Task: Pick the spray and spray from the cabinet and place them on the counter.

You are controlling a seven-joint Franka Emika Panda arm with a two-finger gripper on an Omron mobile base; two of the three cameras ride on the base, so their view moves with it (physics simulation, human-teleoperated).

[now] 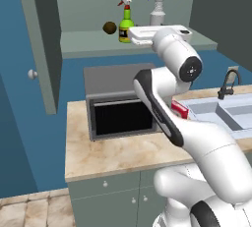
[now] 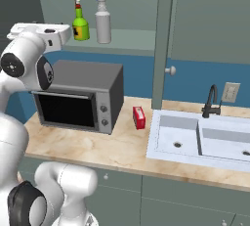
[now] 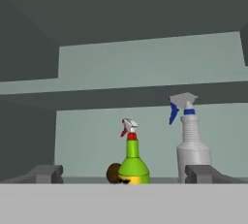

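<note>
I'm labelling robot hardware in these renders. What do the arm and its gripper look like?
The arm is glossy white, built of rounded, tubular links with dark joints and a round dark cap at the elbow. Its hand is a white, boxy block. The gripper ends in two small dark grey, blocky finger tips. No cables are visible.

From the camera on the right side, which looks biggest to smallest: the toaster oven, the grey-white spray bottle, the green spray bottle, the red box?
1. Toaster oven, clearly largest.
2. Grey-white spray bottle.
3. Green spray bottle, shorter than its neighbour.
4. Red box, smallest, though it sits nearer the camera.
</note>
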